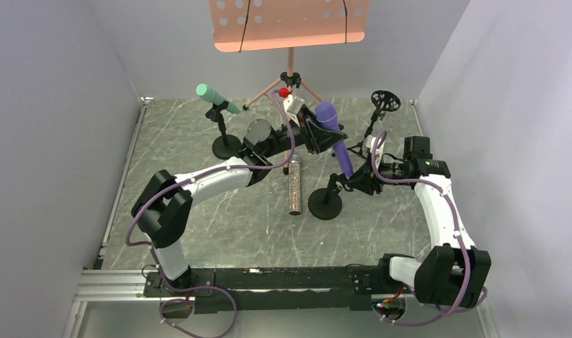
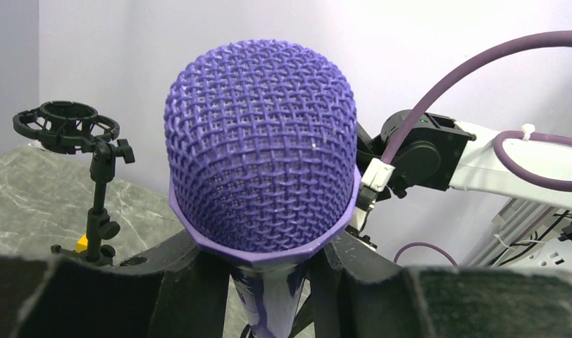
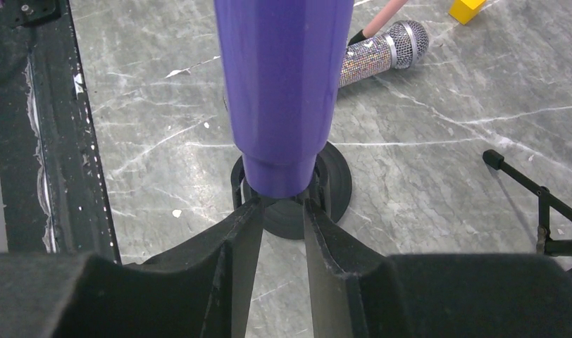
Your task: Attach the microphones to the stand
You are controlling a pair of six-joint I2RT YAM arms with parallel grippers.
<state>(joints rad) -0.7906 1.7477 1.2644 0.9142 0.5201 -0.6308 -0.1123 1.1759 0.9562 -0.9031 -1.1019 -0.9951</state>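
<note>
Left wrist view: my left gripper [image 2: 262, 262] is clamped on the purple microphone [image 2: 262, 148] just under its mesh head, which stands straight up out of the jaws and fills most of what I see. Off to the left of those jaws, well apart, an empty shock mount [image 2: 66, 127] sits on top of a thin post.

From my right wrist, the right gripper [image 3: 280, 209] has its jaws parted by a narrow gap with nothing between them. The purple handle's tail end hangs just beyond the fingertips [image 3: 249, 211], over the round base of the stand [image 3: 337, 184]. It may be seated in the black clip there, but I cannot tell for sure.

Farther out and to the right of the right jaws, the glittery microphone [image 3: 382, 51] lies flat on the table [image 3: 163, 113].

From above, the mint-green microphone [image 1: 216, 97] sits clipped on a second stand [image 1: 225, 144], to the left of my left jaws.
</note>
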